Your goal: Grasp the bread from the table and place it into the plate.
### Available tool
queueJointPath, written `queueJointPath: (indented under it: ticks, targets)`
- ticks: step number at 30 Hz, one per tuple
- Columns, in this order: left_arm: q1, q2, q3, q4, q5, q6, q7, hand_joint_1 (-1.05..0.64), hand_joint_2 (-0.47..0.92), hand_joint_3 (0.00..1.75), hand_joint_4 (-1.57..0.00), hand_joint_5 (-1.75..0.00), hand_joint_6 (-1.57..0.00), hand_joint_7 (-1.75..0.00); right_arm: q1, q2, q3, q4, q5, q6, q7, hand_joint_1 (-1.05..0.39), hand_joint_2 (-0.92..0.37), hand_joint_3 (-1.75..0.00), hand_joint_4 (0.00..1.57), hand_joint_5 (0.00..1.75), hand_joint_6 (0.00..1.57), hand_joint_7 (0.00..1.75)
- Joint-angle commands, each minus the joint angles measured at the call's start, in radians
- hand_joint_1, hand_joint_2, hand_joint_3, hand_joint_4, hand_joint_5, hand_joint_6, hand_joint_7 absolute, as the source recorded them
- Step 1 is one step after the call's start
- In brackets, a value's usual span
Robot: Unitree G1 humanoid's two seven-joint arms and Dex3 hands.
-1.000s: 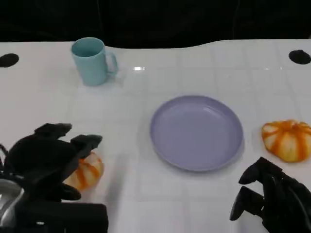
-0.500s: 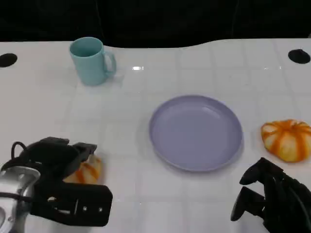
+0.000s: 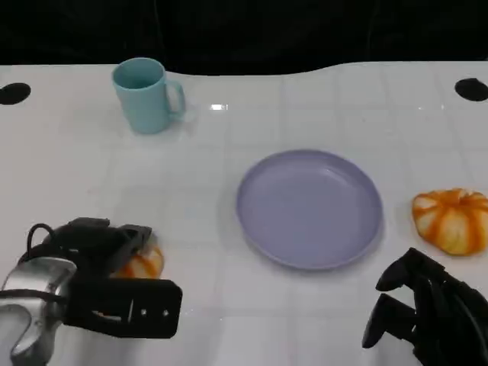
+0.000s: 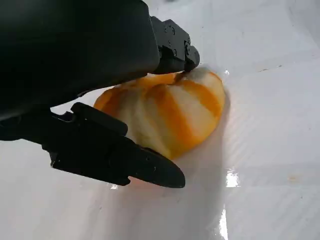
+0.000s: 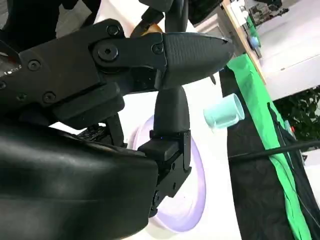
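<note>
Left hand open around striped orange bread on white bench, well left of lilac plate. Right hand near plate's right, fingers curled, holding nothing.

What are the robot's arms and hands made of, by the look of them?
The left hand is matte black, blocky, with visible screws, on a rounded silver forearm with a thin black cable looping beside it. The right hand is black too, its fingers tapering to rounded tips.
</note>
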Motion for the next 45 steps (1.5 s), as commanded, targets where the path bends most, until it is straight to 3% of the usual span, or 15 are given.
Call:
queueJointPath:
  ticks: [1,2,4,8,9,10,11,14,21,23,28,31,38,41,45]
  targets:
    - [-0.020,-0.005,0.004,0.139,-0.057,-0.079,0.136,-0.54,0.88,0.00,-0.08,-0.11,-0.16,-0.03,0.006,-0.005,-0.006,-0.016,0.012,0.007,-0.007,-0.53,-0.92,-0.43,0.62,1.75,0.43,1.64]
    - [-0.018,-0.009,0.020,0.167,-0.090,-0.119,0.185,-0.36,0.90,0.17,-0.48,-0.51,-0.52,-0.11,0.006,-0.006,-0.006,-0.017,0.013,0.008,-0.005,-0.52,-0.92,-0.43,0.61,1.75,0.42,1.64]
    - [-0.021,-0.010,0.032,0.208,-0.130,-0.171,0.248,-0.25,0.92,0.28,-0.67,-0.88,-0.79,-0.09,0.005,-0.008,-0.007,-0.017,0.014,0.009,-0.004,-0.52,-0.92,-0.44,0.61,1.75,0.41,1.64]
    - [-0.038,-0.007,0.016,0.242,-0.138,-0.187,0.290,-0.23,0.92,0.32,-0.71,-1.01,-0.88,-0.08,0.005,-0.007,-0.008,-0.017,0.015,0.011,-0.004,-0.52,-0.92,-0.44,0.61,1.75,0.41,1.65]
    - [-0.043,-0.008,0.013,0.244,-0.135,-0.180,0.300,-0.26,0.92,0.31,-0.73,-1.44,-0.85,-0.80,0.004,-0.007,-0.008,-0.017,0.016,0.012,-0.005,-0.53,-0.92,-0.44,0.61,1.75,0.41,1.65]
    - [-0.046,-0.008,0.010,0.245,-0.133,-0.175,0.308,-0.27,0.92,0.30,-0.74,-1.62,-0.77,-1.21,0.004,-0.006,-0.008,-0.017,0.016,0.013,-0.006,-0.53,-0.92,-0.43,0.61,1.75,0.41,1.65]
    - [-0.047,-0.011,0.011,0.243,-0.137,-0.170,0.318,-0.28,0.92,0.31,-0.73,-1.68,-0.72,-1.36,0.003,-0.006,-0.008,-0.015,0.017,0.012,-0.003,-0.53,-0.92,-0.43,0.61,1.75,0.41,1.65]
    - [-0.046,-0.013,0.011,0.240,-0.146,-0.171,0.346,-0.31,0.92,0.31,-0.69,-1.74,-0.59,-1.57,0.001,-0.006,-0.009,-0.012,0.019,0.011,0.000,-0.53,-0.92,-0.43,0.61,1.75,0.41,1.65]
    - [-0.045,-0.010,0.012,0.249,-0.168,-0.209,0.394,-0.31,0.92,0.30,-0.69,-1.75,-0.57,-1.62,0.000,-0.005,-0.009,-0.012,0.020,0.013,-0.004,-0.53,-0.92,-0.43,0.61,1.75,0.41,1.65]
    - [-0.043,-0.011,0.024,0.264,-0.190,-0.259,0.439,-0.25,0.92,0.40,-0.80,-1.75,-0.60,-1.72,-0.001,-0.003,-0.009,-0.012,0.021,0.015,-0.009,-0.53,-0.92,-0.43,0.61,1.75,0.41,1.65]
    - [-0.040,-0.022,0.044,0.241,-0.240,-0.269,0.441,-0.24,0.91,0.44,-0.84,-1.75,-0.62,-1.75,-0.006,-0.004,-0.009,-0.004,0.018,0.010,-0.005,-0.53,-0.92,-0.42,0.61,1.75,0.41,1.65]
    - [-0.043,-0.024,0.055,0.214,-0.259,-0.266,0.435,-0.22,0.78,0.65,-0.83,-1.75,-0.63,-1.75,-0.009,-0.004,-0.008,0.000,0.013,0.010,-0.007,-0.54,-0.92,-0.42,0.62,1.75,0.42,1.65]
    - [-0.061,-0.054,0.110,0.127,-0.360,-0.229,0.353,-0.24,0.76,0.71,-0.77,-1.75,-0.63,-1.66,-0.012,-0.005,-0.009,0.008,0.013,0.005,-0.002,-0.53,-0.92,-0.42,0.63,1.75,0.42,1.65]
    - [-0.081,-0.065,0.134,0.096,-0.411,-0.234,0.313,-0.20,0.67,0.94,-0.82,-1.75,-0.68,-1.74,-0.013,-0.004,-0.006,0.012,0.002,-0.004,-0.004,-0.51,-0.92,-0.44,0.63,1.75,0.43,1.66]
    - [-0.119,-0.072,0.134,0.087,-0.430,-0.255,0.289,-0.17,0.54,1.09,-0.84,-1.75,-0.72,-1.75,-0.016,-0.002,-0.007,0.020,0.001,-0.009,0.001,-0.51,-0.92,-0.44,0.65,1.75,0.44,1.67]
